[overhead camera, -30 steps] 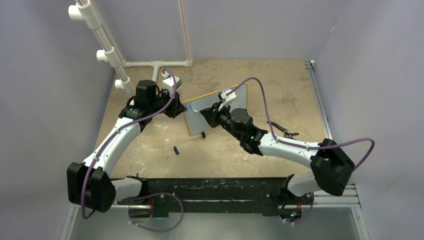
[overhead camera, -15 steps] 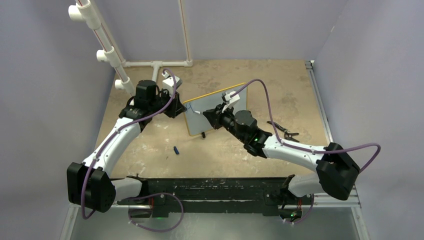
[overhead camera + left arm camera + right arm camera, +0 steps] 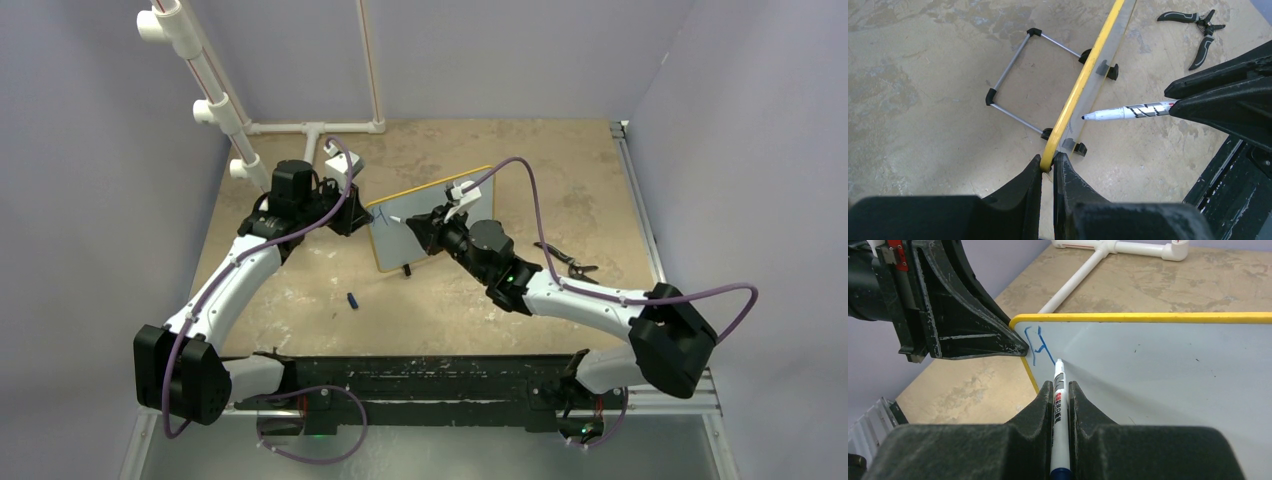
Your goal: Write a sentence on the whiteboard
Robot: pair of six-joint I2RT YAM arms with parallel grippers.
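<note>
A white pipe frame (image 3: 215, 100) stands at the far left corner of the counter (image 3: 480, 300).

The left pincer (image 3: 1048, 162) is clenched on the whiteboard (image 3: 392, 248). Its two fingers grip the yellow frame at the board's left edge, near the upper corner.

A small blue piece (image 3: 353, 299) lies on the counter in front of the board, apart from it.

The whiteboard stands upright on its black feet near the middle of the counter. A wire stand (image 3: 1010, 62) rests on the counter behind it, touching the board's base.

Of the sentence (image 3: 1038, 345), only a few blue strokes show. They sit in the board's upper left corner, just beside the left pincer's fingertips.

The right pincer (image 3: 1061, 387) is clenched on a marker (image 3: 1058, 372), which runs lengthwise between the two fingers. The marker tip points at the board face at the lower end of the blue strokes. The views do not confirm contact between tip and board.

A pair of pliers (image 3: 570, 265) lies on the counter to the right of the board, well apart from it.
</note>
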